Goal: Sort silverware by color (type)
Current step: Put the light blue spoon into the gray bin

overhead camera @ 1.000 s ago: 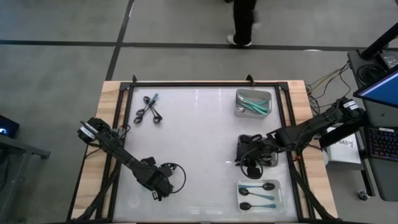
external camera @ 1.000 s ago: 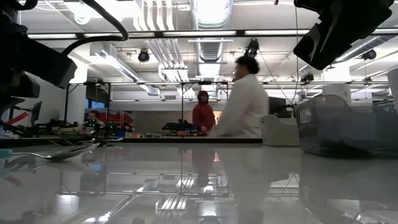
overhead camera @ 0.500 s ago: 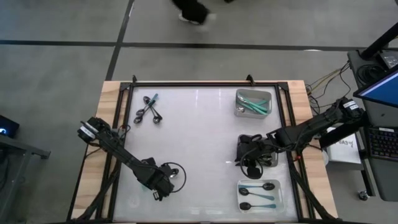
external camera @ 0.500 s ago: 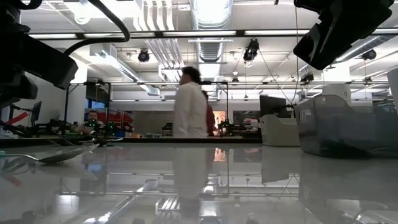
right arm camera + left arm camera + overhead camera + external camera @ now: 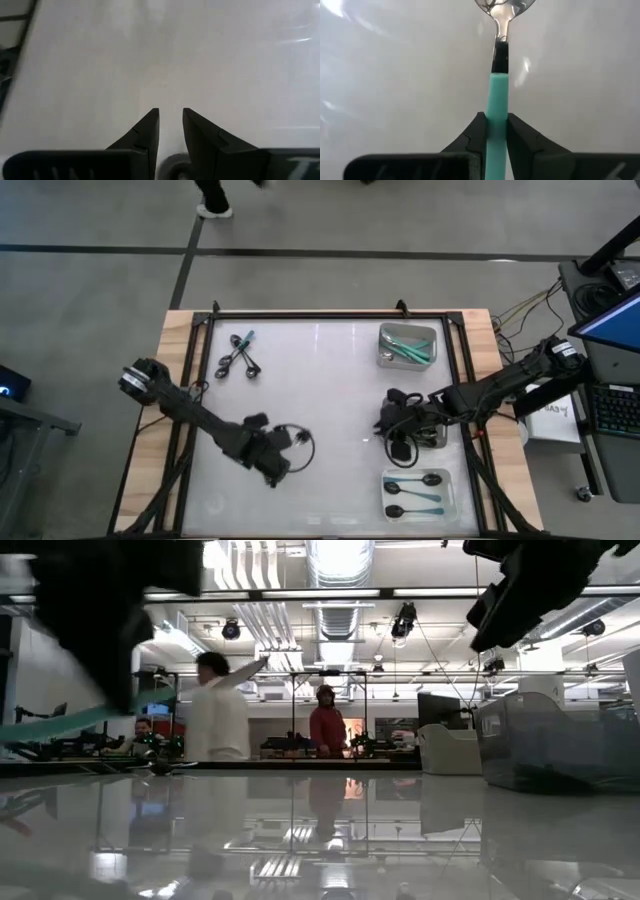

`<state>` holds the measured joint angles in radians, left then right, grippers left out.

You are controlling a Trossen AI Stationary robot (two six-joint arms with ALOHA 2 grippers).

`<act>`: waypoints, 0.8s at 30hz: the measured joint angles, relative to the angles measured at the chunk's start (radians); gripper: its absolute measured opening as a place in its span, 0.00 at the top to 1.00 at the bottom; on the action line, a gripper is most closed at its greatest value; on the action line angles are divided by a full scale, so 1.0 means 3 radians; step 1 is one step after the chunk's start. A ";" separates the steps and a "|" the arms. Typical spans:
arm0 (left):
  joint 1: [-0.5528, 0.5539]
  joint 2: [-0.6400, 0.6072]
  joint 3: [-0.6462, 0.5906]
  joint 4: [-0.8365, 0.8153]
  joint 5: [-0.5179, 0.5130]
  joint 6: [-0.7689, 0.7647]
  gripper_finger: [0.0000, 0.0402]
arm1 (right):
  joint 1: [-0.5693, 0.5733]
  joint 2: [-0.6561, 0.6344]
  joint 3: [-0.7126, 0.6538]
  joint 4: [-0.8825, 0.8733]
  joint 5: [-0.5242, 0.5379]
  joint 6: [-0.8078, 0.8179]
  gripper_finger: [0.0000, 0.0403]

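A teal-handled spoon (image 5: pixel 498 107) w/ a silver bowl sits clamped between the left gripper (image 5: pixel 493 131) fingers, lower left-centre of the table (image 5: pixel 320 380) in the high view. Black spoons (image 5: pixel 238 356) lie upper left; teal spoons fill the grey tray (image 5: pixel 408 345) upper right, black-bowled ones the white tray (image 5: pixel 420 493) lower right. The right gripper (image 5: pixel 170 124), jaws slightly apart & holding nothing, hovers right of centre. People stand in the bkgd.

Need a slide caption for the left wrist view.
Left end effector shut on a teal-handled spoon, its silver bowl pointing away over the white table.
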<state>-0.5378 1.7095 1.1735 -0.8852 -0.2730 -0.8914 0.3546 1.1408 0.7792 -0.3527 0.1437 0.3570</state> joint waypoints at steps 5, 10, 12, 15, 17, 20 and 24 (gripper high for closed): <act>0.0343 -0.0221 0.0030 0.0121 -0.0712 0.0501 0.92 | -0.0055 0.0000 0.0000 0.0180 0.0390 0.0095 0.81; 0.0789 -0.0394 0.0026 0.0823 -0.1230 0.1221 0.92 | -0.0147 0.0000 0.0000 0.0611 0.0708 0.0098 0.81; 0.0960 -0.0403 0.0023 0.1242 -0.1267 0.1590 0.92 | -0.0193 0.0000 0.0000 0.0787 0.0746 0.0026 0.81; 0.1182 -0.0379 0.0014 0.1863 -0.1210 0.2123 0.92 | -0.0265 0.0000 0.0000 0.0986 0.0747 -0.0171 0.81; 0.1300 -0.0363 0.0006 0.2168 -0.1100 0.2377 0.92 | -0.0317 0.0000 0.0000 0.1123 0.0750 -0.0254 0.81; 0.1452 -0.0321 -0.0020 0.2569 -0.0990 0.2555 0.92 | -0.0396 0.0000 0.0000 0.1308 0.0751 -0.0303 0.81; 0.1535 -0.0275 -0.0042 0.2823 -0.0977 0.2593 0.92 | -0.0494 0.0023 0.0000 0.1495 0.0930 -0.0307 0.81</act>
<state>-0.0774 1.6271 1.1609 -0.0383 -0.5660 -0.1135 0.2063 1.1476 0.7792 0.0957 0.4227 0.2649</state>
